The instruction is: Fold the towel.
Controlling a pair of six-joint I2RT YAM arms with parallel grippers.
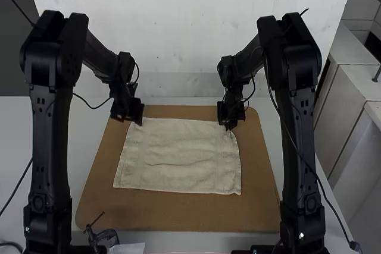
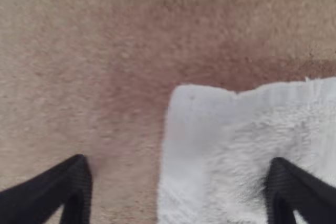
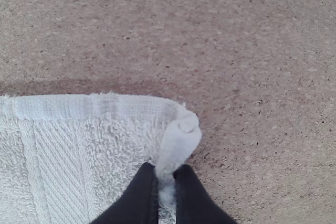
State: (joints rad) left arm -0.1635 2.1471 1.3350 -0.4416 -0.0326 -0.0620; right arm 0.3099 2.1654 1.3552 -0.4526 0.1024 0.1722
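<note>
A pale towel (image 1: 178,156) lies spread out, with a slight crease across its middle. At its far left corner is my left gripper (image 1: 140,122); in the left wrist view the left gripper (image 2: 178,190) is open, one finger over the towel (image 2: 236,145) and the other over the board beside its edge. My right gripper (image 1: 228,127) is at the far right corner. From the right wrist, the right gripper (image 3: 167,174) is shut on that corner of the towel (image 3: 105,145), pinching it into a small upright fold.
A brown cork board (image 1: 178,215) lies under the towel on the white table (image 1: 24,141). A small black clamp (image 1: 104,237) sits at the near left edge of the board. A pale wall stands beyond the table.
</note>
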